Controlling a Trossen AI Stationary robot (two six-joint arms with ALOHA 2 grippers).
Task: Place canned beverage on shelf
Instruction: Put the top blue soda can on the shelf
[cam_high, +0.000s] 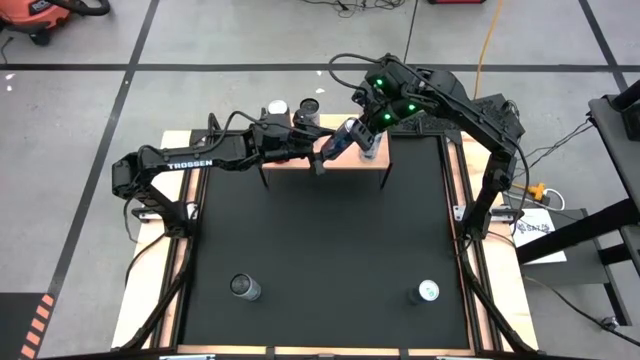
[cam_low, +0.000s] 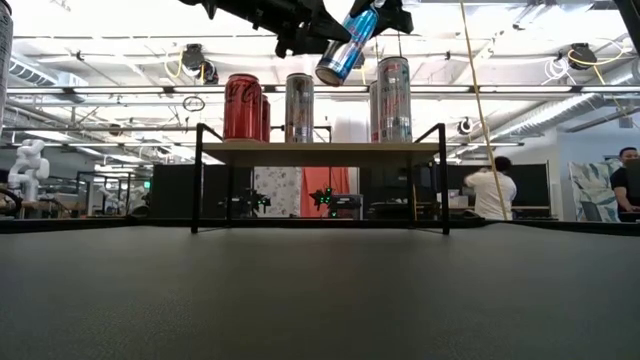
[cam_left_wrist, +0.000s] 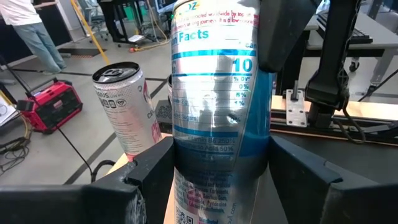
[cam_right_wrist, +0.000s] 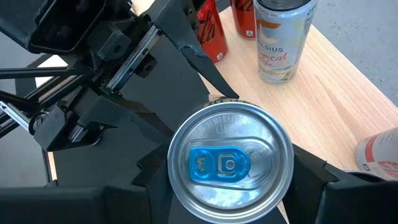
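Two grippers, left gripper (cam_high: 322, 152) and right gripper (cam_high: 372, 128), clamp one tilted blue can (cam_low: 347, 47) above the shelf (cam_low: 320, 152); an uneven release could topple the standing cans (cam_low: 290, 106).

Both arms (cam_high: 200, 155) are showing matte black links, with white TROSSEN lettering (cam_high: 190, 164) on the left; green lights (cam_high: 385, 110) are glowing at the right wrist.

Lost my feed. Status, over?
Left gripper and right gripper both shut on blue can, tilted above shelf. Cans already standing there.
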